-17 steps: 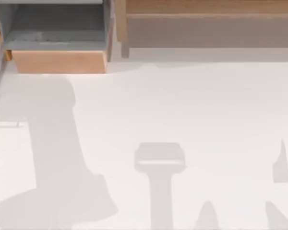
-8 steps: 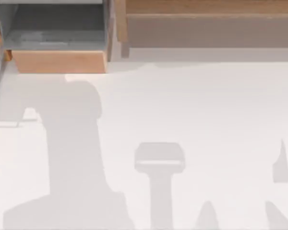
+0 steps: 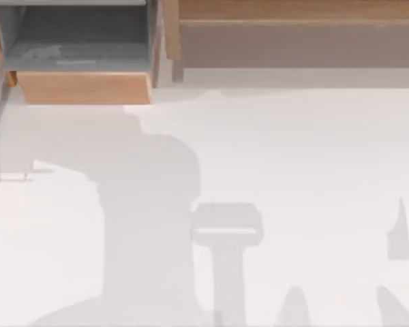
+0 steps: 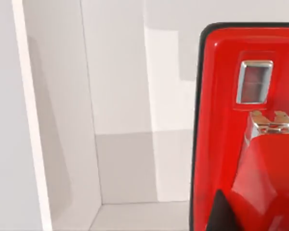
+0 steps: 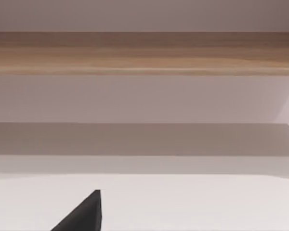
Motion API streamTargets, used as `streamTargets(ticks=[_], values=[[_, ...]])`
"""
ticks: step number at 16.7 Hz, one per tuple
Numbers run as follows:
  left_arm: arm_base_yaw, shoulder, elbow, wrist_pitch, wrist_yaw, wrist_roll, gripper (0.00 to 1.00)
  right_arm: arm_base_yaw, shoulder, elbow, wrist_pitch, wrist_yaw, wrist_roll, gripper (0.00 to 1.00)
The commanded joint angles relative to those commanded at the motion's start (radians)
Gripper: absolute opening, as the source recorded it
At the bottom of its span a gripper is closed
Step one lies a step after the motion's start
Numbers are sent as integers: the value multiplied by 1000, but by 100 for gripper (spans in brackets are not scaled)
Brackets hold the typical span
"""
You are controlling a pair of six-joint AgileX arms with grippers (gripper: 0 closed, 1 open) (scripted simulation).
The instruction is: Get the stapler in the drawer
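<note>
Left arm's shadow farther right across table (image 3: 313,157) since earlier; stapler (image 4: 231,144) close by left end effector (grip unclear).

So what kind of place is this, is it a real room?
Probably not a real room: it looks like a computer-made test bench. There is a plain white table, an open drawer at its top left beside a long wooden unit, and a shiny red stapler close up in the left wrist view.
</note>
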Motion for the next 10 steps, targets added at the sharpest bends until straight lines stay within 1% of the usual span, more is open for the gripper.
streamTargets(ticks=[3,6,10], values=[[-8,77,-56,30,-3,-53,0,0,0,0,0,0,0,100],[-26,156,-114,48,-23,-106,0,0,0,0,0,0,0,100],[-31,178,-138,42,-39,-121,0,0,0,0,0,0,0,100]])
